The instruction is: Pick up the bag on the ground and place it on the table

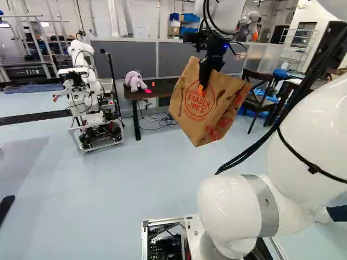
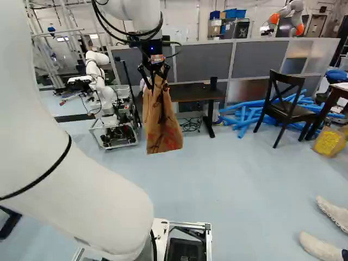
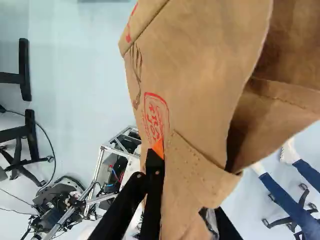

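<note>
Grasping one tilted, creased, red-printed brown paper bag (image 1: pixel 187 119) with my claw (image 2: pixel 156 81). One dark counter (image 2: pixel 189 92): 12 o'clock, right base view.

Your left and right base views face ahead and slightly down from behind the white jointed arm (image 1: pixel 236 208), sharing the dark rectangular table (image 2: pixel 190 93); your wrist view closely faces the brown paper bag (image 3: pixel 200 65).

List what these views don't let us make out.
- Brown paper bag: contents; its own walls and folds hide the inside in the wrist view.
- Black gripper: one fingertip, behind the bag's paper in the wrist view.
- White robot arm: upper part, cut off by the top edge of both base views.
- Dark wooden table: left end, hidden behind the bag in the right base view.
</note>
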